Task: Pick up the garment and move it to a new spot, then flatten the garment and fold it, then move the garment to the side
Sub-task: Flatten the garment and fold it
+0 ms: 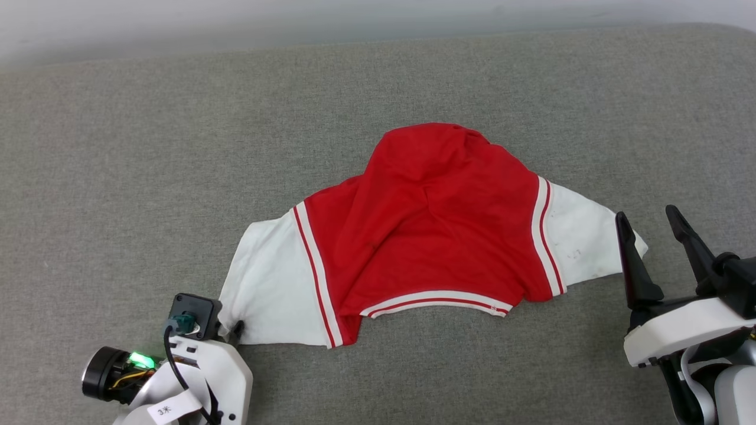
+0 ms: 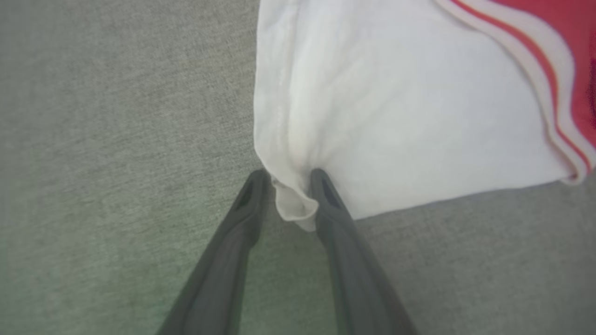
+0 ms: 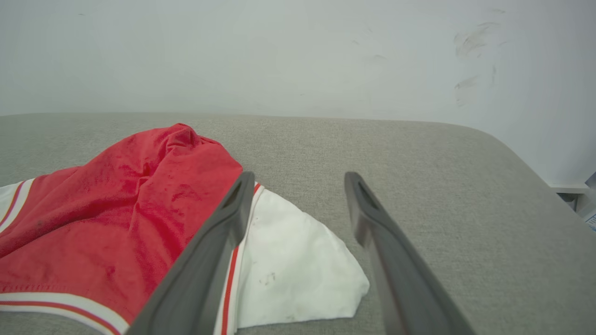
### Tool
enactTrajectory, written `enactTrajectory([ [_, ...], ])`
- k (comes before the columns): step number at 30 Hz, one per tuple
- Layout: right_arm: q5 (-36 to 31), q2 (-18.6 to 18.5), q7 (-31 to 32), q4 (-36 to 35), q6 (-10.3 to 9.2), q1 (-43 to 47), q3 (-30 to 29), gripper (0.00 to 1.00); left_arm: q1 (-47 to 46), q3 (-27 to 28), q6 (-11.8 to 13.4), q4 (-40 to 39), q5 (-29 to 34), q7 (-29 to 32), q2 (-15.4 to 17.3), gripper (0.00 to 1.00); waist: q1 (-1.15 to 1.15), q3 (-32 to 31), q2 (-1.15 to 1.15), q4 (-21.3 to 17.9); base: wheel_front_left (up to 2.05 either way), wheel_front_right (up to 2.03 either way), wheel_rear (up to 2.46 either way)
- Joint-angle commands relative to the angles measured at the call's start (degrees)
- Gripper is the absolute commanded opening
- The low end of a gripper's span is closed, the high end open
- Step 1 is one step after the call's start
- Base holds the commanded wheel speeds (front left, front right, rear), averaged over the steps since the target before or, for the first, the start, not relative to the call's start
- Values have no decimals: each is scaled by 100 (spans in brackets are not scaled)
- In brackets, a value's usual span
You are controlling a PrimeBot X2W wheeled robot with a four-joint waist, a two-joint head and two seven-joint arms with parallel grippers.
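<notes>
Garment (image 1: 437,224): a red jersey T-shirt with white short sleeves and red-and-white striped trim, laid at the middle of a grey woven cushion surface (image 1: 177,147). The red body is bunched into a creased hump at the far side; the sleeves are spread flat to left and right. A striped band is seen along the near edge. Small dark specks are noted on the right sleeve.

Left gripper (image 2: 289,179): fingers narrowed around the puckered left sleeve corner, cloth touching both; a firm clamp cannot be told. Right gripper (image 1: 647,215): fingers wide, nothing held, just beside the right sleeve tip.

Bare surface is left all round; a pale wall (image 3: 279,56) bounds the far edge.
</notes>
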Motion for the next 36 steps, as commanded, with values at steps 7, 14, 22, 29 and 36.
enactTrajectory([
  [7, -70, -72, 248, 207, -6, 53, -54, 100, 10, 153, 113, -26, -170, -322, -102, 0, 0, -162, 0, 117, 0, 0, 0],
  [14, -22, -349, 1261, 418, -6, 127, -150, 100, 16, 499, 221, -777, -384, -967, -209, 0, 0, -389, 0, 308, 0, 0, 0],
  [22, 96, -756, 3100, 484, -7, -53, -212, 100, 235, 582, 294, -1721, -381, -905, -46, 0, 0, -288, 0, 513, 0, 0, 0],
  [29, -103, -970, 3968, 701, -7, -526, -282, 100, 318, 516, 289, -2149, -362, -782, 42, 0, 0, -79, 0, 679, 0, 0, 0],
  [36, -154, -1093, 4294, 1136, -7, -790, -150, 100, 142, 390, 233, -2154, -352, -788, -18, 0, 0, 62, 0, 843, 0, 0, 0],
])
